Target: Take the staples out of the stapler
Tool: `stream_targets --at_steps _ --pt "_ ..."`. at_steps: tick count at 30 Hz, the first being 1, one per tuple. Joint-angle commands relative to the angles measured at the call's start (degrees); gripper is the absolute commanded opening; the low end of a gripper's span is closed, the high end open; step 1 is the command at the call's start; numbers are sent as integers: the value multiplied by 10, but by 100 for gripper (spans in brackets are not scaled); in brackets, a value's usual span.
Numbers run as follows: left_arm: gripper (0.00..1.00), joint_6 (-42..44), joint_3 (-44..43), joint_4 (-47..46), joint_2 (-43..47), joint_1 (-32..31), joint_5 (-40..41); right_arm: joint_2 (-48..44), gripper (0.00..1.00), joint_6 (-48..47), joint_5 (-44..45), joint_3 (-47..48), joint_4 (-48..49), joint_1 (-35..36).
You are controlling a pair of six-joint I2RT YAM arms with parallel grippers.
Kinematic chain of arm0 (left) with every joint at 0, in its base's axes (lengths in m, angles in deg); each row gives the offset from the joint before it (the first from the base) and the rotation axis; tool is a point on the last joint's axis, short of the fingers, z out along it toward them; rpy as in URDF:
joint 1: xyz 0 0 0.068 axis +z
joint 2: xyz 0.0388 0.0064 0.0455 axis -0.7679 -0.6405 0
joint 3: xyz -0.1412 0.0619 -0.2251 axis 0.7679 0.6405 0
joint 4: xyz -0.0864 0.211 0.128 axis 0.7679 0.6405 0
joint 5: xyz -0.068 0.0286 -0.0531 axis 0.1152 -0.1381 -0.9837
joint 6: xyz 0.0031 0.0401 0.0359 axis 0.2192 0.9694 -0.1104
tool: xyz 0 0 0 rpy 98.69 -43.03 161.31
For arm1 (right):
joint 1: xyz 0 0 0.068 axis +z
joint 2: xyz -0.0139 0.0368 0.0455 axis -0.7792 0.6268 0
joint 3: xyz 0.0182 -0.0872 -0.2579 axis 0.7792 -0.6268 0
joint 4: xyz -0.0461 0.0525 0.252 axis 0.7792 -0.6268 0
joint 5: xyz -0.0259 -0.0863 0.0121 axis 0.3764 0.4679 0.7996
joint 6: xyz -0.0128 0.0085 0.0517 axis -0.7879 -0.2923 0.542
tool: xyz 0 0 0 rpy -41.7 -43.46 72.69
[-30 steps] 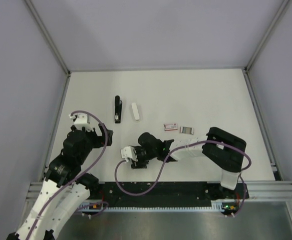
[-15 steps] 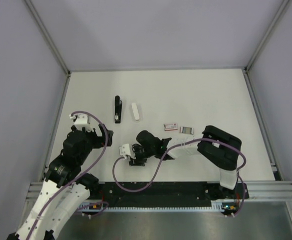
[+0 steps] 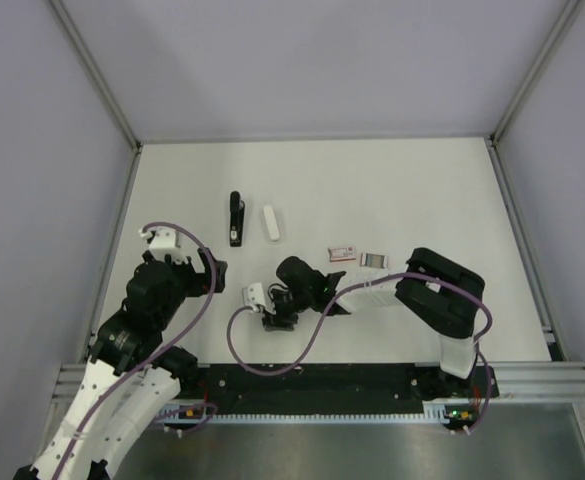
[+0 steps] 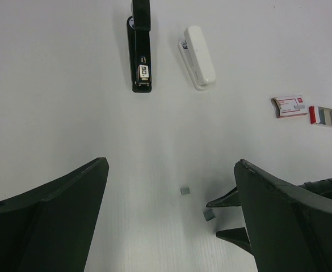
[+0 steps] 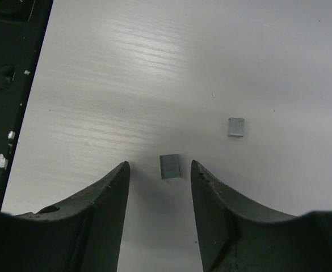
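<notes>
Straddling one short grey strip of the staples (image 5: 169,166), the right gripper (image 5: 159,165) has its fingers spread, the strip between the tips and touching neither. A second strip (image 5: 235,126) lies near, off to one side. The left gripper (image 4: 171,164) is released too, fingers wide apart above the white table (image 4: 52,113), grasping nothing. The stapler (image 4: 142,59) lies flat farther out, well apart from both grippers, just beside a white stapler. A pink-marked box (image 4: 289,106) and a grey-striped piece (image 4: 326,115) lie side by side off to the right.

White table (image 3: 392,190): stapler (image 3: 235,218), white stapler (image 3: 271,222), pink-marked box (image 3: 343,254), grey-striped packet (image 3: 372,260), two staple bits (image 4: 185,191).
</notes>
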Motion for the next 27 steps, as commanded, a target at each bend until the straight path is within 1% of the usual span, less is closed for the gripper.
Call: stream_targets --at_steps 1,8,16,21,23,27 --pt "99 7 5 -23 0 1 -7 11 47 7 -28 23 9 -13" --pt "99 7 5 -23 0 1 -8 25 43 19 -32 27 22 -15" --pt "99 7 6 -23 3 1 -7 33 35 26 -35 32 19 -15" --pt "99 7 5 -22 4 1 -8 31 27 30 -28 26 19 -15" --pt "99 7 6 -23 4 1 -7 31 25 35 -25 23 19 -16" --pt "99 7 7 -23 5 1 -7 30 17 46 -24 21 20 -19"
